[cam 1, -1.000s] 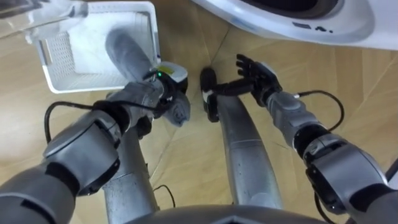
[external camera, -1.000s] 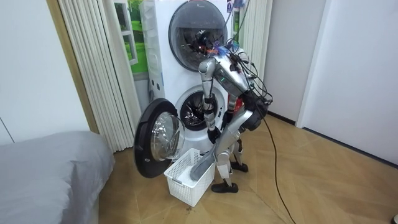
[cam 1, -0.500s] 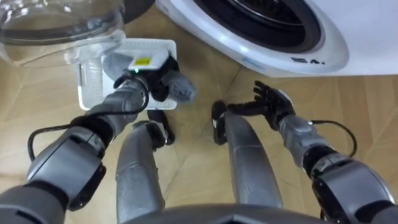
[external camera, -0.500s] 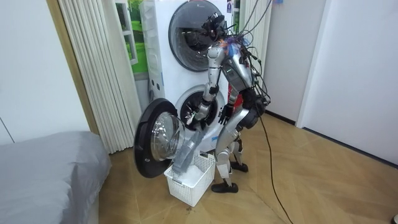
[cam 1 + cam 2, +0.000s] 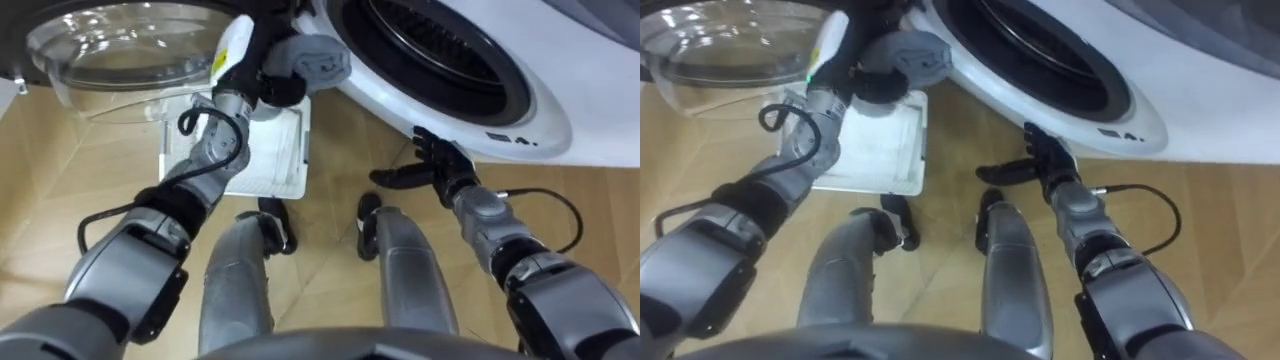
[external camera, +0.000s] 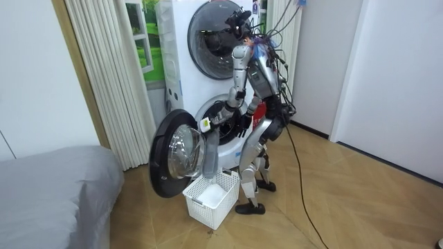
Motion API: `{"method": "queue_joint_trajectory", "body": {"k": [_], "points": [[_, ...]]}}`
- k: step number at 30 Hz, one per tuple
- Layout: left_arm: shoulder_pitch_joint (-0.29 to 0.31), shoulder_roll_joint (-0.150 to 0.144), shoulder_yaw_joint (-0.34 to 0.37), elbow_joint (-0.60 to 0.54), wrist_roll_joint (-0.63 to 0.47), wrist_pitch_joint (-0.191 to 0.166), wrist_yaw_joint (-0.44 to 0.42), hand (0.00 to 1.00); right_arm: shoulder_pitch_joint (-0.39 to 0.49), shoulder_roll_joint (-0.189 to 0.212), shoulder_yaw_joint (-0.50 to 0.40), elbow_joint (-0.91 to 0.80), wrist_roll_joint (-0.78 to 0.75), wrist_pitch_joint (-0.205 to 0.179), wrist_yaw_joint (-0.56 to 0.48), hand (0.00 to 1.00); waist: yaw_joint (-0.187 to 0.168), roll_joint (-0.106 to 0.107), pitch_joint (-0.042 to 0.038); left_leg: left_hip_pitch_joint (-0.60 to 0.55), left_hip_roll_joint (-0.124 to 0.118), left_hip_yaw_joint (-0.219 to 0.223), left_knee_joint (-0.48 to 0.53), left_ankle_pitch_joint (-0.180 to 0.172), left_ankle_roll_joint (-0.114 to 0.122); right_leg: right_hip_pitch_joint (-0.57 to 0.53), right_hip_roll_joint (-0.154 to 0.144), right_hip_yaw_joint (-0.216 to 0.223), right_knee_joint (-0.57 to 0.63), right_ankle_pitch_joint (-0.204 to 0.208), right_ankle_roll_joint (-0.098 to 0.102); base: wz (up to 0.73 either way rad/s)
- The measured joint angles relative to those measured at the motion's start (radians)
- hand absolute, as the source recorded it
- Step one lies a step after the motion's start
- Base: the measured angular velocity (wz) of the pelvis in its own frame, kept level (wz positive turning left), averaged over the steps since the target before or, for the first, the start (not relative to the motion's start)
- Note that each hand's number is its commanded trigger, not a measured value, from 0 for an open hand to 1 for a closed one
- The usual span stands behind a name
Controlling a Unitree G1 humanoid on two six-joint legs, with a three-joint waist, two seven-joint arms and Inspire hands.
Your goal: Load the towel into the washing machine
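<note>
Clutching towel [image 5: 318, 60]: left robot hand [image 5: 268, 88], at washing machine [image 5: 548, 125] mouth | right robot hand [image 5: 440, 168]: fingers spread, empty

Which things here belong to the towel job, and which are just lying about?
Job: grey towel; left hand, fingers curled round it; washing machine; open door.
Lying about: white basket; bed. The right hand is idle, open.
</note>
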Motion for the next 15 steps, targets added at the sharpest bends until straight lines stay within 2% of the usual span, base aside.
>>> {"method": "queue_joint_trajectory", "body": {"k": [2, 3, 4, 5, 6, 8, 11, 15], "points": [[0.021, 0.0, -0.047, -0.002, -0.159, 0.0, -0.095, 1.0, -0.008, -0.002, 0.024, 0.0, -0.021, 0.002, 0.001, 0.0, 0.007, -0.002, -0.0039, 0.014, -0.009, 0.001, -0.006, 0.001, 0.002, 0.01, -0.007, 0.002, 0.0, -0.003, 0.0, 0.0], [0.029, 0.0, -0.053, -0.002, -0.196, 0.0, -0.122, 1.0, -0.008, -0.002, 0.024, -0.001, -0.029, 0.002, 0.001, 0.0, 0.007, -0.003, -0.005, 0.018, -0.01, 0.001, -0.011, 0.001, 0.003, 0.014, -0.008, 0.002, -0.001, -0.003, 0.0, 0.0], [0.05, 0.0, -0.065, -0.002, -0.278, 0.002, -0.18, 1.0, -0.005, 0.003, 0.023, -0.005, -0.042, 0.002, 0.002, 0.0, 0.006, -0.008, -0.0107, 0.029, -0.012, 0.004, -0.018, 0.003, 0.005, 0.022, -0.01, 0.003, -0.001, -0.003, 0.001, 0.0], [0.075, 0.0, -0.067, -0.006, -0.352, 0.008, -0.239, 1.0, -0.005, 0.007, 0.022, -0.005, -0.065, 0.006, 0.001, 0.0, 0.004, -0.009, -0.0247, 0.033, -0.01, 0.004, -0.022, 0.005, 0.004, 0.029, -0.009, -0.003, -0.011, -0.003, 0.002, 0.0], [0.087, 0.0, -0.067, -0.006, -0.384, 0.013, -0.267, 1.0, -0.005, 0.009, 0.022, -0.005, -0.074, 0.008, 0.0, 0.0, 0.003, -0.01, -0.0315, 0.037, -0.01, 0.003, -0.027, 0.007, 0.004, 0.034, -0.009, -0.006, -0.017, -0.001, 0.003, 0.03], [0.118, 0.002, -0.087, -0.016, -0.539, 0.045, -0.357, 1.0, -0.003, 0.012, 0.022, -0.005, -0.075, 0.01, 0.0, 0.0, -0.001, -0.012, -0.0406, 0.063, -0.01, -0.004, -0.043, 0.019, 0.001, 0.071, -0.005, -0.018, -0.047, 0.009, 0.003, 0.09], [0.143, 0.005, -0.094, -0.035, -0.66, 0.069, -0.455, 1.0, 0.0, 0.016, 0.021, -0.009, -0.081, 0.014, 0.0, 0.0, 0.003, -0.01, -0.0464, 0.082, -0.008, -0.011, -0.066, 0.03, 0.0, 0.101, 0.0, -0.033, -0.085, 0.025, 0.0, 0.04], [0.152, 0.0, -0.094, -0.068, -0.762, 0.119, -0.566, 1.0, 0.002, 0.029, 0.002, -0.029, -0.095, 0.025, 0.0, 0.0, 0.011, -0.01, -0.0464, 0.081, -0.01, -0.013, -0.071, 0.033, 0.0, 0.1, 0.001, -0.033, -0.086, 0.028, 0.0, 0.0]]}}
